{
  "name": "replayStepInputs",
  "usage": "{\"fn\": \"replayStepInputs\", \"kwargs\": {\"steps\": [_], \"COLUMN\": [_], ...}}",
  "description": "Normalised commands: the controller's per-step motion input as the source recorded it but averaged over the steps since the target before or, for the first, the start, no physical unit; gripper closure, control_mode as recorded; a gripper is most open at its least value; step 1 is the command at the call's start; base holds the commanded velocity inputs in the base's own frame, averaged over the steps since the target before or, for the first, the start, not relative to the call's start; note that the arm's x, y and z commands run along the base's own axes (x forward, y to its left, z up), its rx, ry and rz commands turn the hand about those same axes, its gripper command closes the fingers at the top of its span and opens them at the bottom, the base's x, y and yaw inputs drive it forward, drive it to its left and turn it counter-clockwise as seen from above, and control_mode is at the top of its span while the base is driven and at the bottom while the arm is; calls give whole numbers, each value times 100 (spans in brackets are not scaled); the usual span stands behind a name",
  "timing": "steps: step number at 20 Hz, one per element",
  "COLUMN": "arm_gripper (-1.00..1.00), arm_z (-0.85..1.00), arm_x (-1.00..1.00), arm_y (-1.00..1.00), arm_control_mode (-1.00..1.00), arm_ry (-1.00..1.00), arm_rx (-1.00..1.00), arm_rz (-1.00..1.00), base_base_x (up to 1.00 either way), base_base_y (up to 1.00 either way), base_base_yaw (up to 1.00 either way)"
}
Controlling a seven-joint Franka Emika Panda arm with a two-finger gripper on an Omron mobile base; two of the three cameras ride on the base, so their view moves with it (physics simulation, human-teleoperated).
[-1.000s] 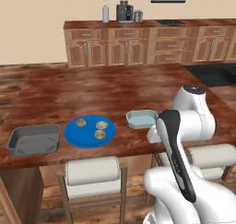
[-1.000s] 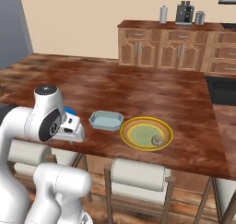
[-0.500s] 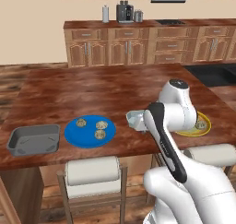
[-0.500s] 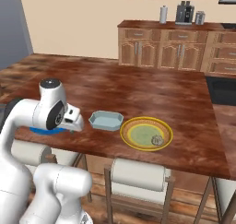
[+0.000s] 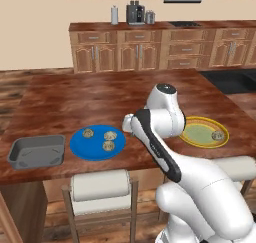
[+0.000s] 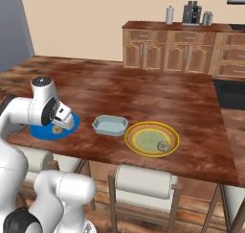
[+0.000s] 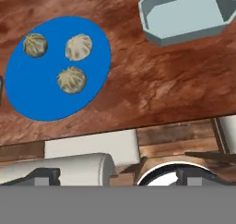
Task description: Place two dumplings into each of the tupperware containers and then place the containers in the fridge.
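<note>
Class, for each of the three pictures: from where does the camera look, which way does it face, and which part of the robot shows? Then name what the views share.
Left base view: behind-left, facing forward over the counter; white arm lower right.
Right base view: behind-right, facing forward; arm at left.
Hand view: on the hand, looking down; dark fingers at bottom.
Shared: blue plate with three dumplings; the right base and hand views also share the pale blue container.

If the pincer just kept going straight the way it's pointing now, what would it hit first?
Judging by the hand view, probably the wooden counter, on the bare stretch between the blue plate with three dumplings and the pale blue container. Depth is unclear, so this is a rough guess.
</note>
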Motion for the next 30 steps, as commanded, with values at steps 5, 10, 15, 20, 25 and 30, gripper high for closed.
{"fn": "replayStepInputs", "kwargs": {"steps": [5,10,15,20,25,30], "arm_gripper": [-100,-100,-100,-100,-100,-100], "arm_z": [-6,-6,-23,-23,-19,-21], "arm_x": [36,40,20,15,46,54], "arm_y": [22,25,3,14,10,13], "arm_control_mode": [-100,-100,-100,-100,-100,-100], "arm_ry": [0,1,3,6,4,9], "arm_rx": [22,10,6,3,3,2], "arm_rz": [-23,-20,-19,-7,0,0], "base_base_x": [0,0,0,0,0,0], "base_base_y": [0,0,0,0,0,0], "base_base_yaw": [0,0,0,0,0,0]}}
